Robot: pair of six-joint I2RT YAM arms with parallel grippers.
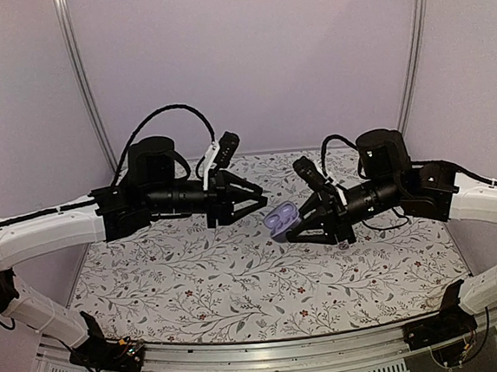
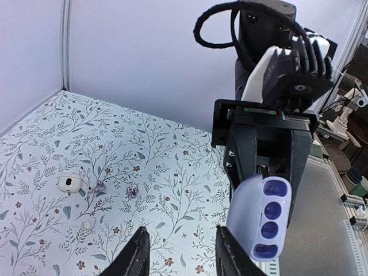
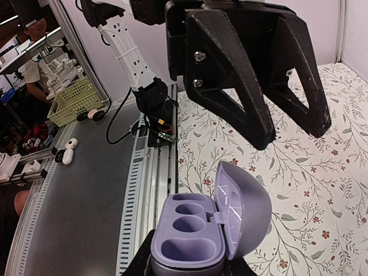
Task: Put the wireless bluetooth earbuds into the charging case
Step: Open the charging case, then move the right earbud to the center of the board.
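My right gripper [image 1: 297,223] is shut on the purple charging case [image 1: 281,219] and holds it above the table's middle with its lid open. In the right wrist view the case [image 3: 192,230] shows empty wells and its lid [image 3: 247,210] stands up to the right. My left gripper [image 1: 251,196] is open and empty, just left of and behind the case, fingertips apart from it. In the left wrist view the case [image 2: 264,221] hangs right of my open gripper [image 2: 183,256]. Two small purple earbuds [image 2: 100,186] [image 2: 133,191] lie on the floral table just right of its middle.
A small white object [image 2: 69,183] lies on the table beside the earbuds. The left gripper's black fingers [image 3: 259,86] hang above the case in the right wrist view. An aluminium rail [image 1: 271,345] runs along the table's front edge. Walls close the back and sides.
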